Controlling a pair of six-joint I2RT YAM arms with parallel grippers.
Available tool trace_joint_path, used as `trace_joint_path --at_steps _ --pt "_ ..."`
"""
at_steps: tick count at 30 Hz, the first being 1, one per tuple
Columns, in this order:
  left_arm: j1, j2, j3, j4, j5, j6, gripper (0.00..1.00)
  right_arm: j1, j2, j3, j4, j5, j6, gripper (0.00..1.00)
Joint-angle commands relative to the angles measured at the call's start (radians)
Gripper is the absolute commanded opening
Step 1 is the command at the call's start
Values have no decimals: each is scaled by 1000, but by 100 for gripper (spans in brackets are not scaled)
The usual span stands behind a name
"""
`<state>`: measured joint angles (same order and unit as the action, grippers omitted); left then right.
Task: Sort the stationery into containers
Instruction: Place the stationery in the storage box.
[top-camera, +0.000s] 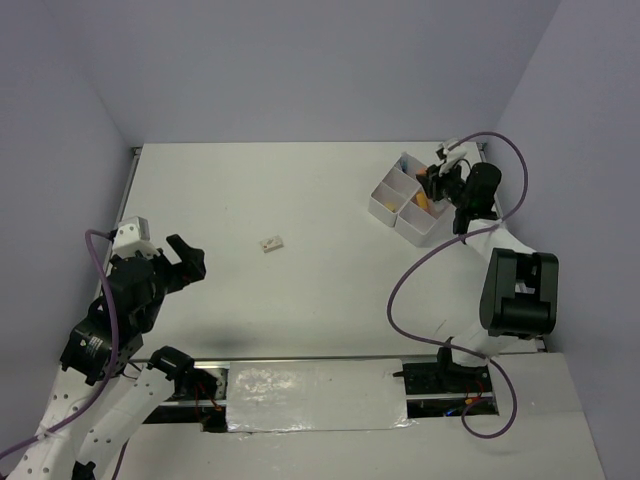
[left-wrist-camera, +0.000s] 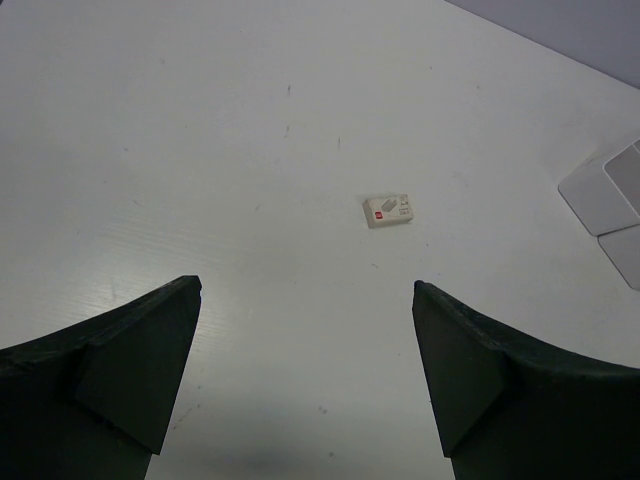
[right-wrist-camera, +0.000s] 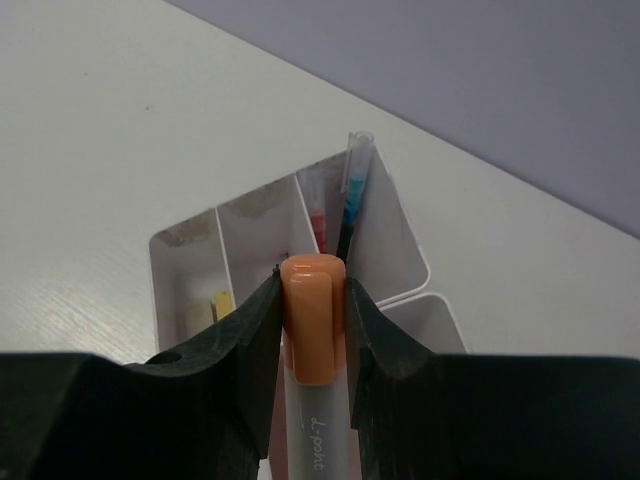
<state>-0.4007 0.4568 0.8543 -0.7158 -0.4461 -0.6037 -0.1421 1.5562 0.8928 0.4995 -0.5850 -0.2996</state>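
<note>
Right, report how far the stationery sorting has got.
Done: a blue pen, a red item and a yellow item already sit in the white divided box. In hand: the right gripper is clamped on an orange-capped marker over the box. Left: one small pack of staples lies alone on the table, with the left gripper open and apart from it. No other loose stationery shows.

Far R on table, nr back edge: divided box. right gripper hangs over it w/ marker btwn its fingers, above the box's middle. pens stand in a far compartment. pack of staples lies mid-table, well L of box, ahead of left gripper, not touching.
</note>
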Motion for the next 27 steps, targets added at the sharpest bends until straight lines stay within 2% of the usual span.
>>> trace_joint_path --at_steps 1,13,17,22,27 --pt "-3 9 -1 53 14 18 99 -1 19 41 -4 -65 -32 8" --pt "-3 8 -1 56 15 21 99 -10 67 63 -13 -92 -45 12" --pt "-3 8 -1 55 15 22 99 -16 79 86 -64 -88 -56 21" --pt "-3 8 0 55 12 21 99 -22 71 77 -45 -72 -45 30" --pt "-3 8 2 53 7 21 99 -22 71 78 -52 -61 -47 32"
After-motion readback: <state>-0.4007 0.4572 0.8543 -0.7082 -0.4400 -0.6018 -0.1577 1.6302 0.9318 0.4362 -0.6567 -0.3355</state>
